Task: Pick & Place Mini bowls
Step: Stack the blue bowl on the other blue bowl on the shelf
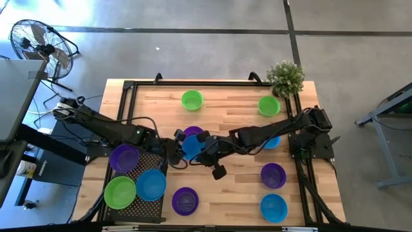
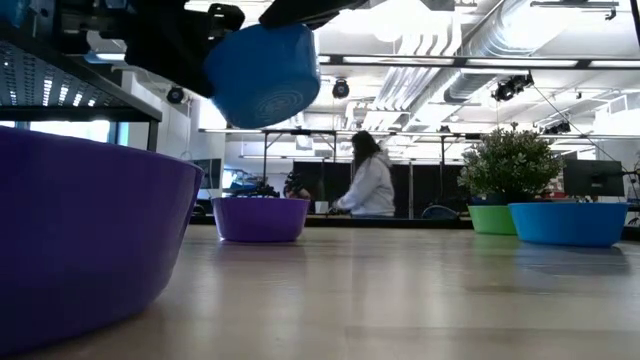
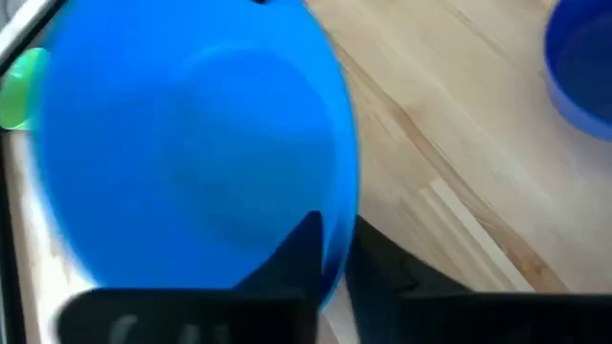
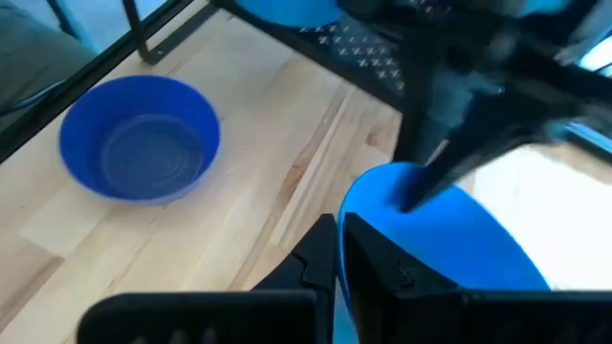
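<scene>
A blue mini bowl (image 1: 191, 147) hangs in the air over the table's middle, tipped on its side, its bottom showing in the low view (image 2: 262, 75). My left gripper (image 1: 175, 149) reaches it from the table's left and is shut on its rim (image 3: 337, 229). From the right, my right gripper (image 1: 205, 149) is shut on the opposite rim (image 4: 342, 225). A purple mini bowl (image 1: 192, 133) rests on the table just behind them. My left gripper holds the blue bowl's rim (image 3: 340, 196), one finger (image 3: 304, 244) inside the bowl and the other outside. The fingers slant down from the table's left. The bowl is lifted clear and tilted. My right gripper pinches the rim (image 4: 348, 203) on the bowl's opposite side between its two fingers. They slant down from the table's right. The bowl hangs clear of the table between both grippers.
A black perforated tray (image 1: 154, 161) at the near left holds purple (image 1: 124, 158), blue (image 1: 151, 183) and green (image 1: 120, 192) bowls. More bowls stand on the table (image 1: 225, 187), such as a green one (image 1: 192, 100) and a purple one (image 1: 273, 175). A potted plant (image 1: 285, 77) stands at the far right corner.
</scene>
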Robot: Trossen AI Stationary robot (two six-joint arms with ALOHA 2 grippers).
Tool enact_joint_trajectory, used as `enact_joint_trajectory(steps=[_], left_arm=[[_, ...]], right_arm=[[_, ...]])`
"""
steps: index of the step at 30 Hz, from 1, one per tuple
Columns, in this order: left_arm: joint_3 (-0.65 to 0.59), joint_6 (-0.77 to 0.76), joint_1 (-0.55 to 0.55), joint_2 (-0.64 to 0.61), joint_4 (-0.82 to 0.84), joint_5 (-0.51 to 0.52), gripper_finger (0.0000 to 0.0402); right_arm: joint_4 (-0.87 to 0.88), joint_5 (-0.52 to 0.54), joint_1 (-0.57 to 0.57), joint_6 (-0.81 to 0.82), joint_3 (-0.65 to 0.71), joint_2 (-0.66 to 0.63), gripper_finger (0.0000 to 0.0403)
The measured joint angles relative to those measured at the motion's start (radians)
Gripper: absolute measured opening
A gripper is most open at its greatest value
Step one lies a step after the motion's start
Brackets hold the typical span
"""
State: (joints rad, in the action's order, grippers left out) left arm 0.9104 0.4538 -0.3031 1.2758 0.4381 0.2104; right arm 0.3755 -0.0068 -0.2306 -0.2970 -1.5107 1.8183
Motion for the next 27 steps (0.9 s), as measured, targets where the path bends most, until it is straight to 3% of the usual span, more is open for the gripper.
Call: enact_joint_trajectory(steps=[4, 8, 15, 20, 27], left_arm=[[0.0, 0.01, 0.0, -0.001, -0.002, 0.004, 0.0011], [0.012, 0.0, 0.002, -0.008, 0.026, 0.024, 0.0004], [0.067, 0.009, 0.027, -0.024, 0.061, 0.005, 0.0003], [0.077, 0.014, 0.054, -0.053, 0.061, -0.04, 0.0002], [0.083, 0.013, 0.061, -0.094, 0.093, -0.059, 0.0001]], right_arm=[[-0.005, 0.045, -0.011, -0.002, -0.001, -0.005, 0.0029], [0.017, 0.142, -0.053, 0.0, 0.0, -0.033, 0.0073], [0.073, 0.214, -0.122, 0.004, 0.046, -0.168, 0.0132], [-0.077, 0.233, -0.126, 0.027, 0.28, -0.308, 0.0121], [-0.457, 0.233, -0.103, 0.038, 0.697, -0.534, 0.0062]])
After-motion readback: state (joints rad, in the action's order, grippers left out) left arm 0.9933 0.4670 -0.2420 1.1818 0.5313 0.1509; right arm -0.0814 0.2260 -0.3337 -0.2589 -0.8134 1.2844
